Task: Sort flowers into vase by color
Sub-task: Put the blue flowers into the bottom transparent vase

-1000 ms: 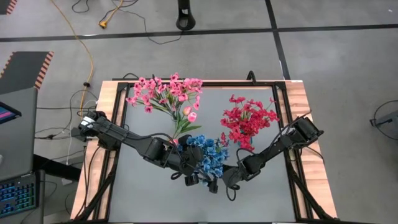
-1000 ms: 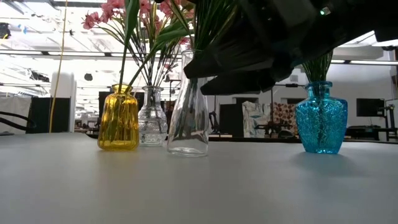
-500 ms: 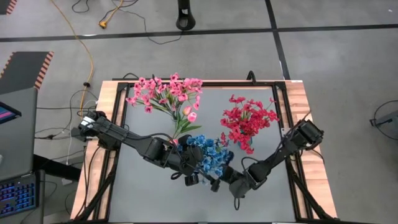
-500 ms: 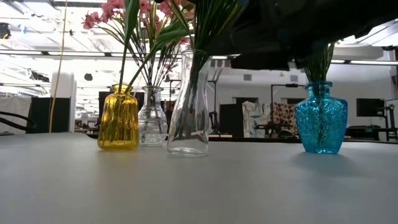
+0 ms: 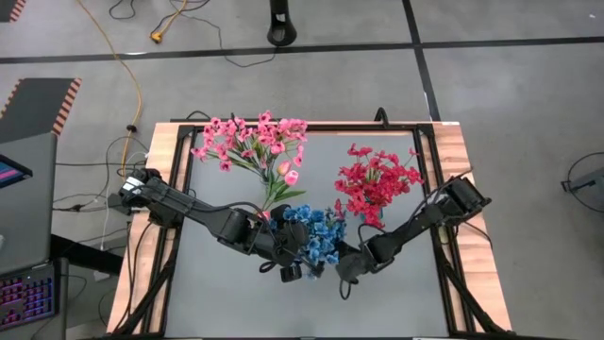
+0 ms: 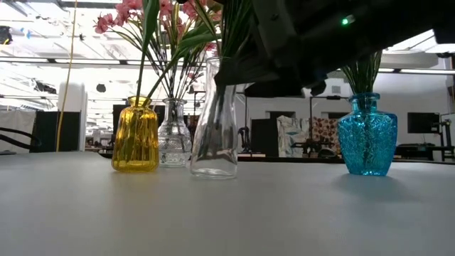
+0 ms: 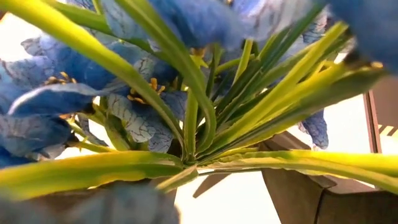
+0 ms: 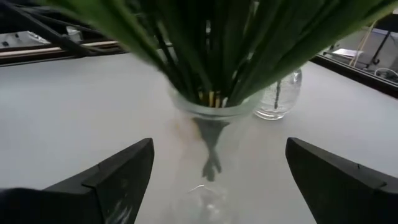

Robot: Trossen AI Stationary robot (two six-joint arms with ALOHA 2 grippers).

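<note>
A grey table with wooden side rails stood on a concrete floor, and the low view looked past it into a bright workshop. Four vases stood on it: a yellow vase, a small clear vase just behind it, a tall clear vase and a blue vase well apart to the side.

The pink flowers spread over the far left of the table, with stems running down into the yellow vase and the small clear one. The red flowers stood on the far right; green stems rose from the blue vase. The blue flowers sat in the middle, their stems gathered in the tall clear vase.

The left gripper lay at the near edge of the blue flowers, its camera buried among blue petals and green leaves. Its fingers were hidden, so whether they pinched anything could not be told.

The right gripper hovered just beside the tall clear vase, its fingers spread wide with the vase's neck between them, not touching the glass.
</note>
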